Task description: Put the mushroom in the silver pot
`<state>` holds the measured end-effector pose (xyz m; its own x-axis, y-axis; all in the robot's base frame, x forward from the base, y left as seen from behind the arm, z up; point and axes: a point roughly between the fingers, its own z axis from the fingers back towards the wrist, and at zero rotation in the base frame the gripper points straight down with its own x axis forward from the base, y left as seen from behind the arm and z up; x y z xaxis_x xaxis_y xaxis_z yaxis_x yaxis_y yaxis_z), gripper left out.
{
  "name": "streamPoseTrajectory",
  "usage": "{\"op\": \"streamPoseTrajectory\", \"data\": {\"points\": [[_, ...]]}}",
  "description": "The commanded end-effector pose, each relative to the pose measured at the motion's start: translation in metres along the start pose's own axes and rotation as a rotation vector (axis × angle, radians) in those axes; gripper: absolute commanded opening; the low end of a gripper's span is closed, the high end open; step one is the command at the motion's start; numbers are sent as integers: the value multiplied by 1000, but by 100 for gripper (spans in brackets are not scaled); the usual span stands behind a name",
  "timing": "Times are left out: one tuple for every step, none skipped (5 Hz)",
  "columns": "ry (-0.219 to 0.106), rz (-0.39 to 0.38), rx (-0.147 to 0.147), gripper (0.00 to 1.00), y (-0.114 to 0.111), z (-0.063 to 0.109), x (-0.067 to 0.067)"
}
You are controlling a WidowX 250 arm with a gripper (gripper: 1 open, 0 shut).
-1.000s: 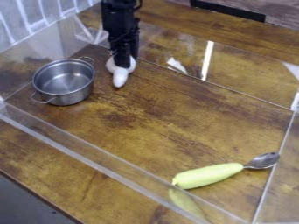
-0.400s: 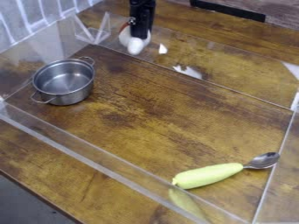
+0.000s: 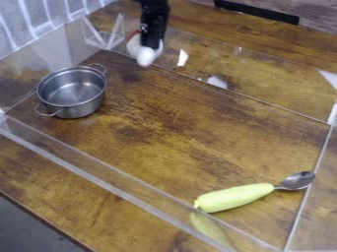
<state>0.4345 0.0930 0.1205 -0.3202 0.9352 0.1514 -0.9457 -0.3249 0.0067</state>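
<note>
We see a wooden table (image 3: 198, 128) with a clear wall around it. The silver pot (image 3: 71, 91) sits empty at nine o'clock. At five o'clock lie a yellow-green vegetable (image 3: 235, 197) and a spoon (image 3: 297, 181). At twelve o'clock our claw (image 3: 149, 47) pinches the mushroom (image 3: 146, 54), up off the table. We must carry it to the pot and drop it.

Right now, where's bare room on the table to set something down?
Wide bare wood between the silver pot at left and the yellow-green vegetable with the spoon at near right. That near-right corner is crowded. At the back, the claw hangs holding the mushroom.
</note>
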Motion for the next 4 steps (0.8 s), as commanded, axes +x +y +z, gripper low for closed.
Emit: {"op": "streamPoseTrajectory", "data": {"points": [[0, 132, -98, 0, 10, 52, 46], [0, 182, -87, 0, 10, 47, 38], [10, 261, -69, 0, 18, 39, 25], [5, 356, -55, 0, 30, 48, 27]]}}
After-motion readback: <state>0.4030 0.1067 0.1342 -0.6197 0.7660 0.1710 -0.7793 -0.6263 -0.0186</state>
